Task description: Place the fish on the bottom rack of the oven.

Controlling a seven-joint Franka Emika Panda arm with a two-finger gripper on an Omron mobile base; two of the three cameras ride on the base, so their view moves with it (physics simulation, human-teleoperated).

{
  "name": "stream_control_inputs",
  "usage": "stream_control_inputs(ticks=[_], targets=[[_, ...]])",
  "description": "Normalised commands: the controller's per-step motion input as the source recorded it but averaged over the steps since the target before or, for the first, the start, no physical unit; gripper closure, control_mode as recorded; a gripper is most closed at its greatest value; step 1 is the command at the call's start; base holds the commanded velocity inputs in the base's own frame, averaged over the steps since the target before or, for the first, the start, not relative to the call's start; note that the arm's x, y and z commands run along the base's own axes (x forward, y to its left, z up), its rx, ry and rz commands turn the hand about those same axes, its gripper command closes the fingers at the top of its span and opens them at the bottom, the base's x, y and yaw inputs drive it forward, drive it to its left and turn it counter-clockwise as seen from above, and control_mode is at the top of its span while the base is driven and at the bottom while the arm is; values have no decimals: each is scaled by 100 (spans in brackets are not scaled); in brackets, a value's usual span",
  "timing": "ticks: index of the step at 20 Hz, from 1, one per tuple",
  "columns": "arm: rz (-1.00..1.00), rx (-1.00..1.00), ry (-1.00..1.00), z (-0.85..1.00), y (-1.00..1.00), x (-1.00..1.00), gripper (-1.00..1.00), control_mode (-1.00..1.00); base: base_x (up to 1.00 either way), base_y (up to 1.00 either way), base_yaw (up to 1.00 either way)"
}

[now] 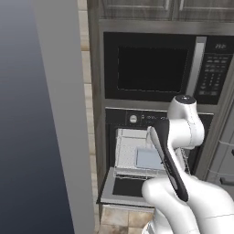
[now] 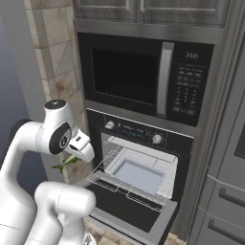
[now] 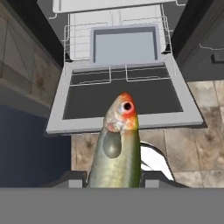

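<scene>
My gripper [image 3: 114, 180] is shut on the fish [image 3: 117, 146], a slim greenish-yellow fish with a reddish head that points toward the oven. From the right base view the fish [image 2: 66, 164] hangs under the gripper [image 2: 72, 159], left of the oven [image 2: 143, 131] and outside it. The oven door [image 3: 124, 98] is dropped open. The bottom rack [image 3: 118, 78] is a wire grid pulled out over the door, also seen as the bottom rack [image 2: 125, 190] from the right. In the left base view the oven [image 1: 132, 119] stands behind my arm.
A pale grey-blue tray [image 3: 124, 43] lies on the wires inside the cavity, seen too as the tray [image 2: 136, 174] and the tray [image 1: 148, 158]. A black microwave [image 2: 143, 76] sits above. A tall grey panel [image 1: 50, 114] stands left; drawers [image 2: 225, 201] stand right. Tiled floor [image 3: 192, 131] lies below.
</scene>
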Motion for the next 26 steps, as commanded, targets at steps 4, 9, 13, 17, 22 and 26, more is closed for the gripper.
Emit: stream_control_inputs(ticks=[4,9,13,17,22,26], targets=[[0,0,0,0,0,0,100,-100,0,1,0],[0,0,-6,-50,-1,6,100,-100,0,0,0],[0,-7,-16,-98,0,15,100,-100,0,0,0],[0,-11,-16,-33,-5,85,100,-100,0,0,0],[0,-3,-8,-57,-28,73,100,-100,0,0,0],[0,0,0,-64,-18,50,100,-100,0,0,0]])
